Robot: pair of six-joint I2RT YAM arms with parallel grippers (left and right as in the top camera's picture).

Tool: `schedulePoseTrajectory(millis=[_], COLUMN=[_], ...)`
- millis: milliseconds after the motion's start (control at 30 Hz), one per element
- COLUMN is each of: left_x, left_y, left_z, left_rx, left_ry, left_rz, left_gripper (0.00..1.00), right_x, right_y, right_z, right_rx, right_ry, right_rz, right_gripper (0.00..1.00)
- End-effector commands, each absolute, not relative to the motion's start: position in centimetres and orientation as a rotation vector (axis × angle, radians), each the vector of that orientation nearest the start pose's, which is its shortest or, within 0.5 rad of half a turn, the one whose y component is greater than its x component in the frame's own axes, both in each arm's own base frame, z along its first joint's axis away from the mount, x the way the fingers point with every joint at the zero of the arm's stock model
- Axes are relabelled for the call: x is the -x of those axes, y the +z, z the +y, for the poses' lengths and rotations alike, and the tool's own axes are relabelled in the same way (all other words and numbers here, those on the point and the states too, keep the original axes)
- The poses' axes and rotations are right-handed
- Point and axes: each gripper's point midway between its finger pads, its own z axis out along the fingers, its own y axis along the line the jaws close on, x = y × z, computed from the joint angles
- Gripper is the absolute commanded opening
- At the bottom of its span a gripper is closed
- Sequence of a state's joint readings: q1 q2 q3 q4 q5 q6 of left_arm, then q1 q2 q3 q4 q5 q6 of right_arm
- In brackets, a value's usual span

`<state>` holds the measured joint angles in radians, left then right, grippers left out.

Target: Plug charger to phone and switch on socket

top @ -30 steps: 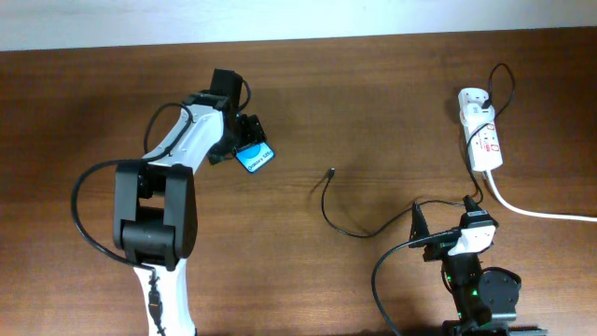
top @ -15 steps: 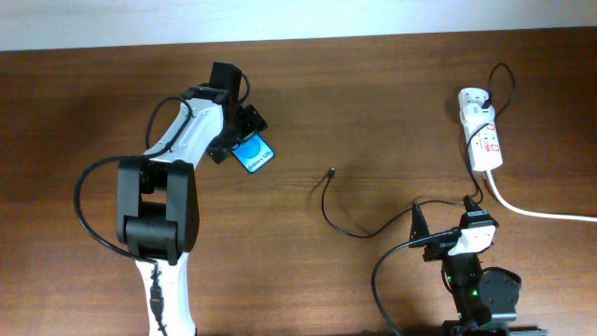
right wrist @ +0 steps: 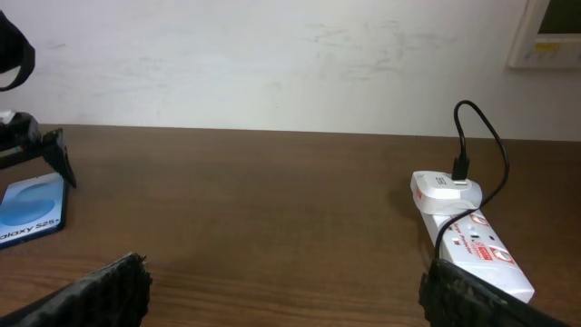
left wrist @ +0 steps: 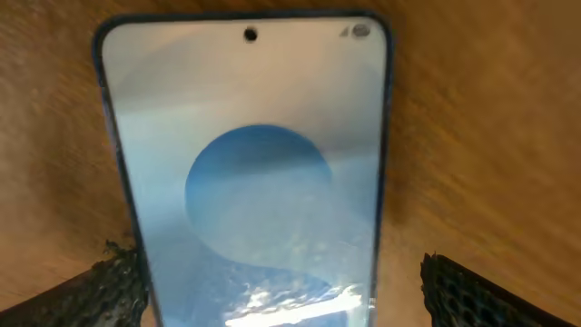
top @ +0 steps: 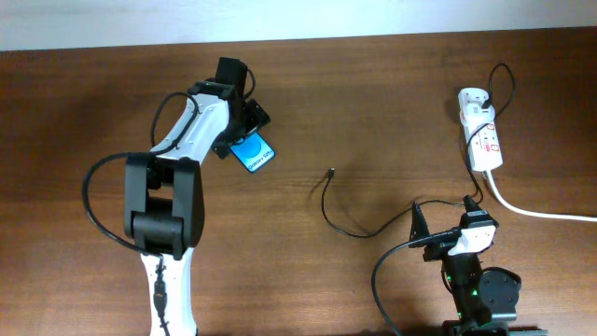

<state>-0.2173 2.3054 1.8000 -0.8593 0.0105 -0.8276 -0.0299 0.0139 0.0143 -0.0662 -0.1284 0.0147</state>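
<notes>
Lying flat and screen-up on the wooden table [top: 392,84], the phone [left wrist: 254,182] is seen at the upper left, straddled by the left gripper [left wrist: 281,277]. Its jaws are spread: one finger [left wrist: 104,291] is set just beside the phone's edge, and a gap is visible at the other. The charger [top: 340,222] is curled mid-table, well apart from the phone, with its connector tip [top: 332,172] lying free. The socket [top: 482,135] is placed at the far right, a white plug block [right wrist: 445,186] seated at one end. The right gripper [right wrist: 283,277] is held wide apart and empty.
</notes>
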Motion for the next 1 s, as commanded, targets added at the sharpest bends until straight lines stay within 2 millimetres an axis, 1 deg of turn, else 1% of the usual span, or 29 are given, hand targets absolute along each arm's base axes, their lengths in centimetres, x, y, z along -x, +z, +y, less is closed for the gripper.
schedulePoseTrajectory(millis=[0, 67, 233, 333, 400, 467, 533, 600, 667, 733, 967], left_x=[-41.7, -41.5, -39.3, -38.4, -38.0, -38.7, -40.2, -41.1, -42.2, -42.8, -43.7], left_y=[-8.0, -8.0, -8.2, -8.1, -8.0, -8.1, -8.3, -8.4, -8.5, -8.5, -8.5], left_z=[-9.3, -9.3, -9.0, -9.7, -9.7, -9.9, -9.5, -9.3, -9.4, -9.4, -9.4], left_rx=[0.84, 0.826, 0.817, 0.67, 0.637, 0.533, 0.399, 0.338, 0.325, 0.328, 0.331], left_ry=[0.063, 0.068, 0.12, 0.078, 0.102, 0.075, 0.095, 0.101, 0.075, 0.06, 0.042], left_rz=[3.094, 3.106, 3.187, 3.264, 3.283, 3.274, 3.229, 3.197, 3.158, 3.133, 3.098], left_gripper=[0.99, 0.99, 0.99, 0.99, 0.99, 0.99, 0.99, 0.99, 0.99, 0.99, 0.99], right_x=[-24.6, -24.6, -24.6, -24.6, -24.6, -24.6, -24.6, -24.6, -24.6, -24.6, -24.6], right_y=[15.9, 15.9, 15.9, 15.9, 15.9, 15.9, 15.9, 15.9, 15.9, 15.9, 15.9], right_z=[1.3, 1.3, 1.3, 1.3, 1.3, 1.3, 1.3, 1.3, 1.3, 1.3, 1.3], right_rx=[0.061, 0.061, 0.061, 0.061, 0.061, 0.061, 0.061, 0.061, 0.061, 0.061, 0.061], right_ry=[0.081, 0.081, 0.08, 0.081, 0.081, 0.08, 0.081, 0.08, 0.081, 0.081, 0.081], right_rz=[1.635, 1.635, 1.635, 1.635, 1.635, 1.636, 1.636, 1.635, 1.635, 1.635, 1.635], right_gripper=[0.98, 0.98, 0.98, 0.98, 0.99, 0.98, 0.98, 0.98, 0.98, 0.98, 0.98])
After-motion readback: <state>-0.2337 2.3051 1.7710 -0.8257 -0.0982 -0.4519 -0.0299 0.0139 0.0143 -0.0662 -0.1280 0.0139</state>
